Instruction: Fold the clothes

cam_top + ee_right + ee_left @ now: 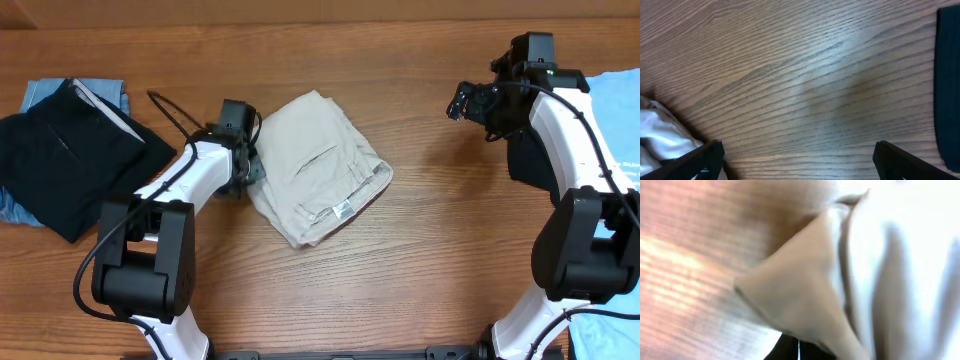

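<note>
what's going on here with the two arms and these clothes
A robot is folding clothes. The left fingers are shut on the left edge of the roughly folded beige trousers in the middle of the table. The right fingers hang open over bare wood to the right, holding nothing. A black garment lies at far left and a light blue T-shirt at far right.

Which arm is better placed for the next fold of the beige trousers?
Left. The left pincer is closed at the edge of the beige trousers, seemingly pinching fabric; the right pincer hangs open over bare table, well away.
</note>
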### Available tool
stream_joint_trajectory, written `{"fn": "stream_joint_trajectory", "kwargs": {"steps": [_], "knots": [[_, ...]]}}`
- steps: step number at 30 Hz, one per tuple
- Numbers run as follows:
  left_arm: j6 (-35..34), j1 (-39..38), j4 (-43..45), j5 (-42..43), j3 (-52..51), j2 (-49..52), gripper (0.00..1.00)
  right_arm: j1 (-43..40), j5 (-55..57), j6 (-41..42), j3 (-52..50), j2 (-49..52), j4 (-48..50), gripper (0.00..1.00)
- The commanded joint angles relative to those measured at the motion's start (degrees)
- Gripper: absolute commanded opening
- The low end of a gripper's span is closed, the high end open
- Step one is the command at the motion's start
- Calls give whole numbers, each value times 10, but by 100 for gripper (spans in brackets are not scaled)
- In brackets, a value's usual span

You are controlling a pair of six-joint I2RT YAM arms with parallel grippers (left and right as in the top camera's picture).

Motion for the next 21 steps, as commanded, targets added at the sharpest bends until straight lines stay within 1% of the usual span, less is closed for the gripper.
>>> {"fn": "stream_joint_trajectory", "kwargs": {"steps": [1,4,5,7,8,9,10,11,12,14,15,16,18,20,21], "knots": [[25,-1,94,-22,-2,5,15,-1,-3,0,9,-6,2,100],[25,-1,199,17,-2,10,19,-1,-3,0,9,-6,2,100],[25,-1,253,49,-2,19,19,-1,-3,0,9,-6,2,100],[14,-1,322,106,-2,40,20,-1,-3,0,9,-6,2,100],[5,-1,348,132,-2,52,18,-1,-3,0,9,-6,2,100],[14,0,347,118,4,55,10,-1,-3,0,9,-6,2,100],[31,4,325,89,18,49,4,-1,-3,0,9,-6,2,100],[40,12,288,58,42,38,4,-1,-3,0,9,-6,2,100],[40,25,230,58,78,19,4,-1,-3,0,9,-6,2,100],[40,45,144,87,126,-6,4,-1,-3,0,9,-6,2,100],[29,54,93,97,147,-12,4,-1,-3,0,9,-6,2,100],[2,60,47,114,155,-12,4,-1,-3,0,9,-6,2,100],[-27,61,-6,130,146,-4,4,-1,-3,0,9,-6,2,100],[-33,55,-12,130,130,13,4,-1,-3,0,9,-6,2,100],[-49,54,-12,133,126,23,4,-1,-3,0,9,-6,2,100]]}}
